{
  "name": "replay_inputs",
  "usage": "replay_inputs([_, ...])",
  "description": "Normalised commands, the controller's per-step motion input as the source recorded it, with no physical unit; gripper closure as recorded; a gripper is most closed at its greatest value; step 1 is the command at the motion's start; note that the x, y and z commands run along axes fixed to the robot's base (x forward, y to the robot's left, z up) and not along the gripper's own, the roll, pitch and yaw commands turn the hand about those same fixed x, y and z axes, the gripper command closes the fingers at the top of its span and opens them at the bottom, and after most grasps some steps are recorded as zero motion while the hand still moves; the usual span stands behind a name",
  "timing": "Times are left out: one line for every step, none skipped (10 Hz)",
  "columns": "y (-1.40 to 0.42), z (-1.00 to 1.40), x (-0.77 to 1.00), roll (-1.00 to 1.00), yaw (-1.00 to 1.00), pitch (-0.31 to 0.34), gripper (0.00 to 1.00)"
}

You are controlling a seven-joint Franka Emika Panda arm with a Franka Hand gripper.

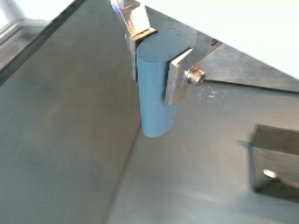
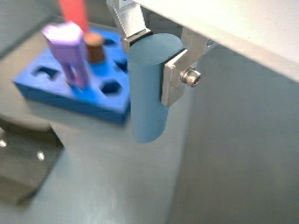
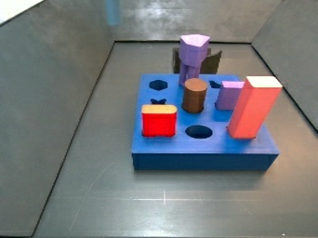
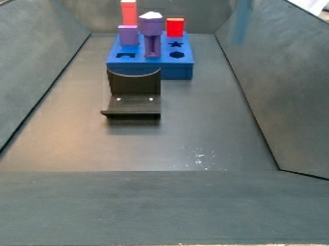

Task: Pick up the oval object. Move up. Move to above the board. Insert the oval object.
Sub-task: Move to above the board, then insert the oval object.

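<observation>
1. Wrist views both show my gripper (image 1: 155, 54) clamped on the oval object (image 1: 155, 92), silver fingers (image 2: 176, 74) pressing its upper sides so the long lower end hangs free for insertion.
2. Below the peg lies only bare grey floor; I judge it lifted clear.
3. Farther off, the board (image 2: 65, 94) sits toward ten o'clock of the peg in a wrist view, so travel remains.
4. Its open holes (image 3: 199, 132) show in a side view, beside the purple peg (image 3: 192, 54) and brown cylinder (image 3: 195, 95).

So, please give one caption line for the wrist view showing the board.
Gripper holds the oval object off the floor, beside the board.
</observation>
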Motion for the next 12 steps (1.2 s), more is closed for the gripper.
replay_inputs([-1.0, 0.55, 0.45, 0.12, 1.0, 0.025, 1.0])
replay_inputs([-1.0, 0.55, 0.46, 0.09, 1.0, 0.036, 1.0])
replay_inputs([-1.0, 0.54, 0.46, 0.11, 1.0, 0.066, 1.0])
replay_inputs([-1.0, 0.54, 0.47, 0.12, 0.86, 0.097, 1.0])
replay_inputs([-1.0, 0.54, 0.48, 0.09, 0.68, 0.111, 1.0])
replay_inputs([-1.0, 0.54, 0.51, 0.06, 0.3, 0.124, 1.0])
replay_inputs([-1.0, 0.54, 0.52, 0.05, 0.18, 0.124, 1.0])
replay_inputs([-0.96, 0.52, 0.54, 0.04, 0.07, 0.118, 1.0])
replay_inputs([-0.72, 0.39, 0.41, 0.04, 0.04, 0.105, 1.0])
replay_inputs([-0.39, 0.21, 0.25, 0.05, 0.02, 0.099, 1.0])
replay_inputs([-0.23, 0.12, 0.16, 0.05, 0.02, 0.077, 1.0])
replay_inputs([-0.01, 0.0, 0.03, 0.0, -0.16, 0.0, 1.0])
